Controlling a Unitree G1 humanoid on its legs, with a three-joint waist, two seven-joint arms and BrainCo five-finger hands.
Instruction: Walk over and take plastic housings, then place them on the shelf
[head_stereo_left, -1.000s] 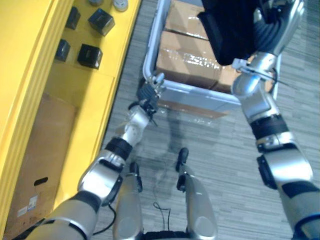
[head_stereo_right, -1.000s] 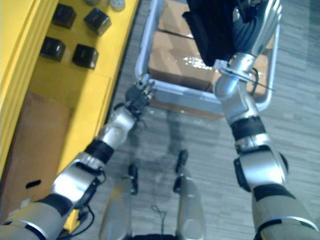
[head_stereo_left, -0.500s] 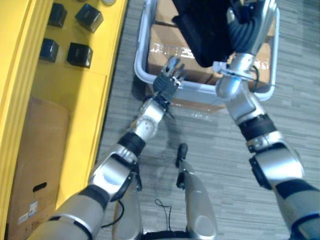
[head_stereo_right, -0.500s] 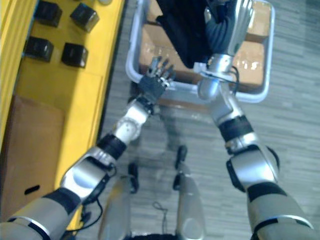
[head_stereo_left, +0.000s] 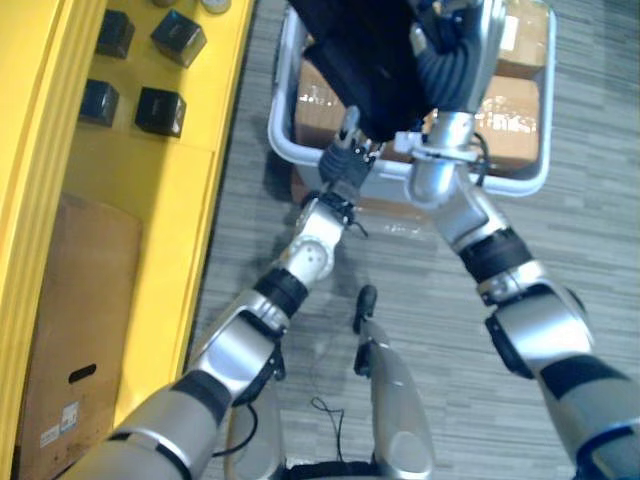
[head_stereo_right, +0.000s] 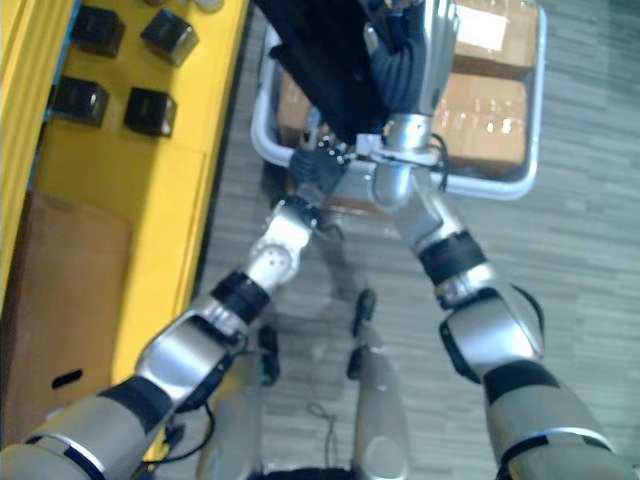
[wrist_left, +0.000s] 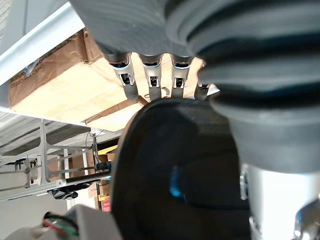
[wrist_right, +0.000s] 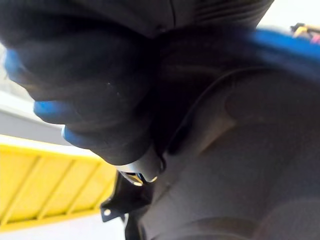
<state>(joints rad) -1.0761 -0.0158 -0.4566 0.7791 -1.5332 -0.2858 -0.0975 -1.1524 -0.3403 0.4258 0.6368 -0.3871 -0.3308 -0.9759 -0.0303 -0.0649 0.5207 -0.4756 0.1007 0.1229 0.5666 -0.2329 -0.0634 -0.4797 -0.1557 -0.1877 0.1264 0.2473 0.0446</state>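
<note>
Floor: cart (head_stereo_left: 276, 120) beside yellow shelf (head_stereo_left: 180, 200).
Hands: right hand grips housing, left hand (head_stereo_left: 345, 160) open at its near end.
Progress: taken; shelving is yours to do.

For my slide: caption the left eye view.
Right hand supports a black housing above the cart beside the shelf.
</note>
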